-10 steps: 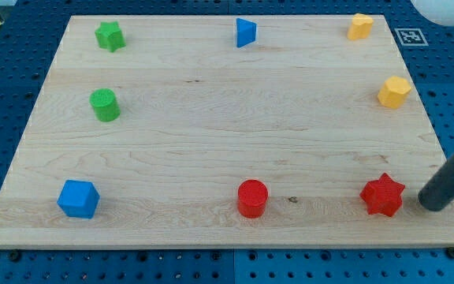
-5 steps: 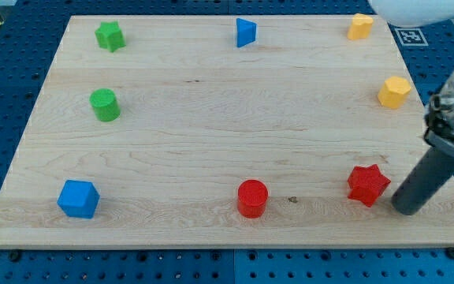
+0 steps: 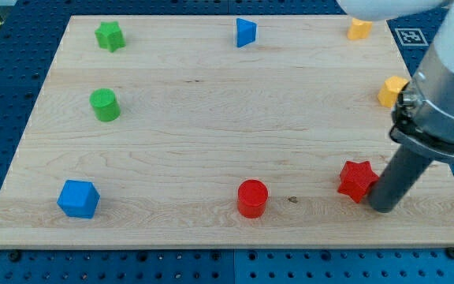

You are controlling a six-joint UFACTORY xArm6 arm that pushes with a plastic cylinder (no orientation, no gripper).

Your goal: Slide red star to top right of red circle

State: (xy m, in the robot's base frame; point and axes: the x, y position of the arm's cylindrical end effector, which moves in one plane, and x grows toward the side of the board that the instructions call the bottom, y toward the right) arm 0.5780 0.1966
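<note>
The red star lies on the wooden board near the view's bottom right. The red circle stands to its left, near the bottom middle, with a clear gap between them. My tip is at the star's right side, slightly below it, touching or nearly touching it. The dark rod rises from there up to the right into the arm's grey body, which covers part of the board's right side.
A yellow block at the right edge is partly hidden by the arm; another yellow block is at the top right. A blue triangle, green star, green cylinder and blue cube lie elsewhere.
My tip has moved left and pushed the red star left and slightly up, towards the red circle. The arm's body has come further into view over the board's right side.
</note>
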